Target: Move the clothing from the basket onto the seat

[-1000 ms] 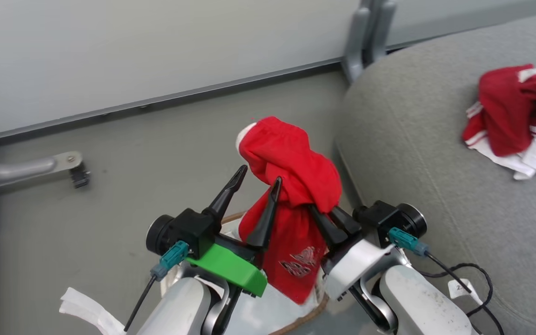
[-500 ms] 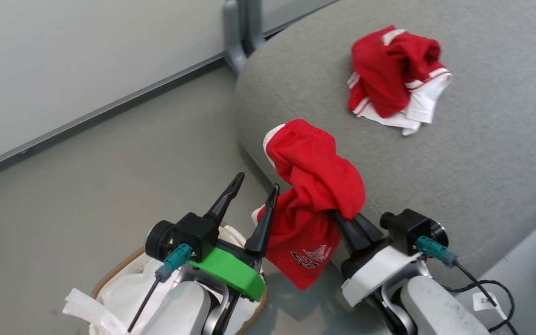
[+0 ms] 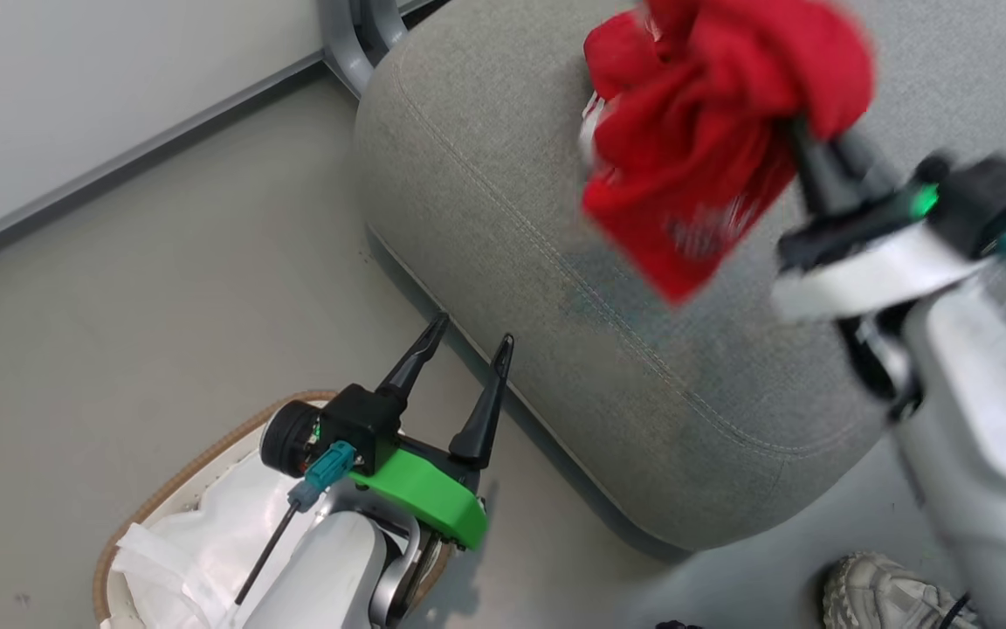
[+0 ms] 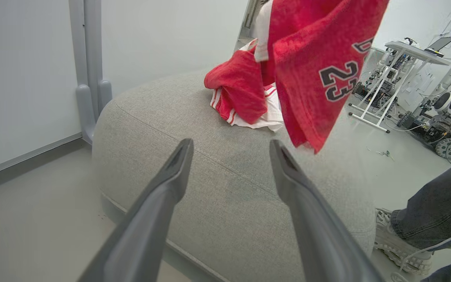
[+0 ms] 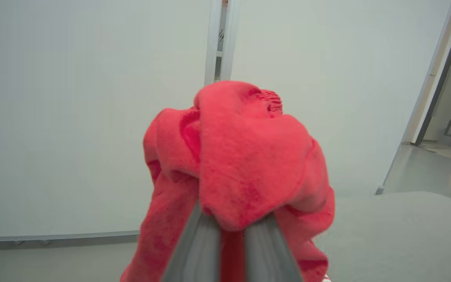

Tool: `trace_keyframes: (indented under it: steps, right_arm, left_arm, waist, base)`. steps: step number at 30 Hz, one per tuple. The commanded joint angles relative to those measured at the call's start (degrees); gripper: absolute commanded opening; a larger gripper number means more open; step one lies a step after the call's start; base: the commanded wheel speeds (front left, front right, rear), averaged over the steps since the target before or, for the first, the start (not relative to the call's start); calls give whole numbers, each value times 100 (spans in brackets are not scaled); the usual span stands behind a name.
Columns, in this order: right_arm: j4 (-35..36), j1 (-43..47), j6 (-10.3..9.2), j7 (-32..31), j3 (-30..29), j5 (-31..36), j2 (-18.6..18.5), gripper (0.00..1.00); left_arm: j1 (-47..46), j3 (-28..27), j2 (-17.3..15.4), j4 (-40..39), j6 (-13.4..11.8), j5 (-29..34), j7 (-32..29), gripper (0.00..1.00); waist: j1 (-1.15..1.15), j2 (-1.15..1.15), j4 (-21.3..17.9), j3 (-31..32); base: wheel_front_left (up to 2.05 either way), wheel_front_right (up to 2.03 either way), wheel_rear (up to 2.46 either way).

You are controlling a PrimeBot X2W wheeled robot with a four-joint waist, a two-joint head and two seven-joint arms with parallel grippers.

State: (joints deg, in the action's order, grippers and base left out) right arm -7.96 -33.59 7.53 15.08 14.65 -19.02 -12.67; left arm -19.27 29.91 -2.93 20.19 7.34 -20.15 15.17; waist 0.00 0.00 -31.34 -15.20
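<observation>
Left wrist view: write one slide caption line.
A red garment numbered 23 hangs over the grey seat, a second red garment lying crumpled on it.

1. Left gripper (image 3: 473, 330) sits low, fingers spread wide, nothing between them.
2. Right gripper (image 3: 804, 144) is up high, forearm blurry, pinched tight on the jersey (image 3: 704, 122).

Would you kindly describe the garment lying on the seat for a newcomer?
Find the large grey seat. On its top lies a crumpled red garment with white striped trim. Unlike the hanging jersey numbered 23, it rests on the seat.
</observation>
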Motion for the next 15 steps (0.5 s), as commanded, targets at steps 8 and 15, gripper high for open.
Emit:
trace_keyframes:
  steps: [8, 15]
  right_arm:
    - [-420, -1453, -8, 9, -1128, 349, -706, 0]
    - [-941, -1926, -8, 7, -1516, 606, -854, 0]
  left_arm:
    - [-319, 2, -80, 56, 20, 175, -4, 100]
    - [-564, 33, -134, 138, 21, 304, -4, 100]
  waist:
    - [0, 0, 357, -662]
    - [0, 0, 780, -1248]
  base:
    - [0, 0, 0]
    - [0, 0, 0]
